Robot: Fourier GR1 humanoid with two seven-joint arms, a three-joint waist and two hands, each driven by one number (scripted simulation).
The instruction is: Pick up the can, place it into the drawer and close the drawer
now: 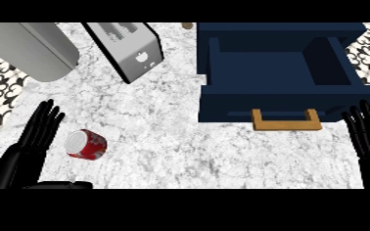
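The can [87, 145] stands on the counter [180, 142] beside the left hand [36, 132], fingers straight; the drawer [278, 73] stands open. The right hand [358, 127] rests at the edge, fingers straight.

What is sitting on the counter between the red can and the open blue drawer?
Nothing visible. Bare white marble counter separates the red metal can, standing upright, from the open navy blue drawer. The silver toaster sits farther back.

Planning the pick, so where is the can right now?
In the head view, the can stands upright on the marble counter at lower left, just right of the open left robot hand and far left of the open drawer.
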